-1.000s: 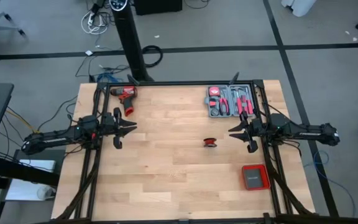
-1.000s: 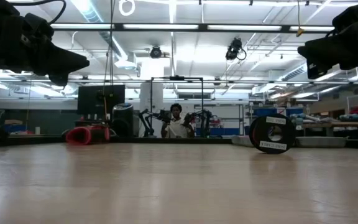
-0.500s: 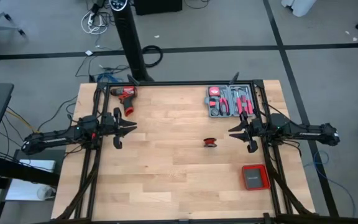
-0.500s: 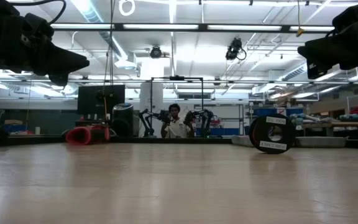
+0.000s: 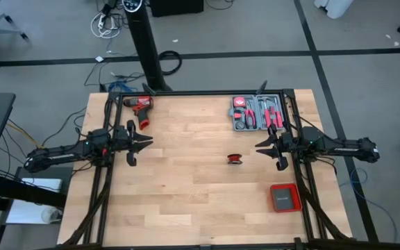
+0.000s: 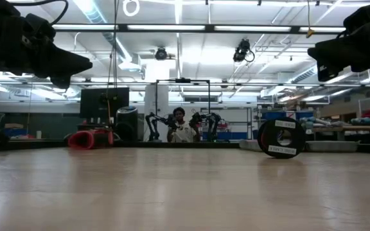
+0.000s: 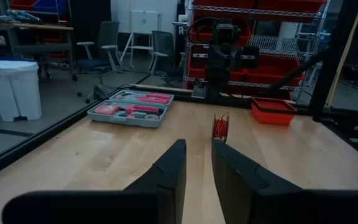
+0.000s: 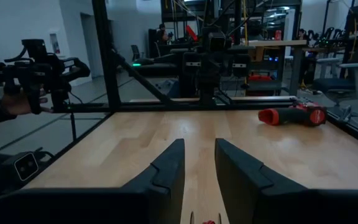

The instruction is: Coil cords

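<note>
The wooden table (image 5: 186,180) carries four things well apart from one another. Taking the high view as a clock face centred on the table, the grey tool case (image 5: 257,112) with red-handled tools lies at about 1 o'clock, the red-and-black power drill (image 5: 141,107) at about 11, and the flat red square box (image 5: 284,197) at about 4.

The left gripper (image 5: 146,141) hangs at 9 o'clock above the table edge, its fingers a narrow slot apart and holding nothing. The right gripper (image 5: 259,147) hangs at 3 o'clock, pointing inward, likewise parted by a narrow gap and empty.

The cord (image 5: 235,159), smallest of all, sits just right of centre, towards 3 o'clock, near the right gripper and far from the left. It shows as a small spool of red wire between two dark round flanges, standing on edge in the left wrist view (image 7: 220,127).

It looks light: thin wire wound on a rigid spool that may roll or tip at a touch. I judge the safest hold is across the whole spool, fingers closing on both flat sides near its top, with the other gripper steadying any free end. Whether a loose tail trails off cannot be told.
</note>
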Available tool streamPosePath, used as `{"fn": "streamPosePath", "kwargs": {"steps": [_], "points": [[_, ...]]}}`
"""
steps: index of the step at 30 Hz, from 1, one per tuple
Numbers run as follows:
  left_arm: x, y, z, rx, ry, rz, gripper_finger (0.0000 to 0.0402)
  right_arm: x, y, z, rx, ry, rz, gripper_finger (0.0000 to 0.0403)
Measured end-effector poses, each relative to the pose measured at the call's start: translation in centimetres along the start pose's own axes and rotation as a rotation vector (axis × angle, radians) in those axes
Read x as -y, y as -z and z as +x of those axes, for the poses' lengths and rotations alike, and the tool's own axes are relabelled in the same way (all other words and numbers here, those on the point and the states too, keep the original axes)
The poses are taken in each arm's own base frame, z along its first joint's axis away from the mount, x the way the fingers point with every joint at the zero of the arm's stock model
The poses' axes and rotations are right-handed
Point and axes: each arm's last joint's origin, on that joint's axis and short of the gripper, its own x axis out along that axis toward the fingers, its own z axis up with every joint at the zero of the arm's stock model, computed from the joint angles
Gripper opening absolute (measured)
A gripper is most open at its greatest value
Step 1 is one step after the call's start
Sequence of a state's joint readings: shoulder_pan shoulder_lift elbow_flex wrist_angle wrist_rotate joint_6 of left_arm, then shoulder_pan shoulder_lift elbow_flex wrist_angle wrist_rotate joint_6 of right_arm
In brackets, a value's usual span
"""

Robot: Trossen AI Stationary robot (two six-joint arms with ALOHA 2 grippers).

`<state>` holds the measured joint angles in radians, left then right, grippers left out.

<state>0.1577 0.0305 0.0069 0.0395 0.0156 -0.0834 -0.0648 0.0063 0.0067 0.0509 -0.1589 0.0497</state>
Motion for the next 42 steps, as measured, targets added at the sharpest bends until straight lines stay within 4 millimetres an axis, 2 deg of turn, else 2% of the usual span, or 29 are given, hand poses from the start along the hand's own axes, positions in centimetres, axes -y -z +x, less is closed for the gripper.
{"fn": "streamPosePath", "kwargs": {"steps": [37,42], "points": [[0.02,-0.49,-0.01,0.051,-0.003,-0.001,0.0081,0.02,-0.31,0.0,0.032,0.011,-0.004,0.0089],[-0.17,-0.9,-0.05,0.099,-0.072,-0.107,0.0081,0.3,-0.28,-0.02,0.035,0.107,0.044,0.0089]]}}
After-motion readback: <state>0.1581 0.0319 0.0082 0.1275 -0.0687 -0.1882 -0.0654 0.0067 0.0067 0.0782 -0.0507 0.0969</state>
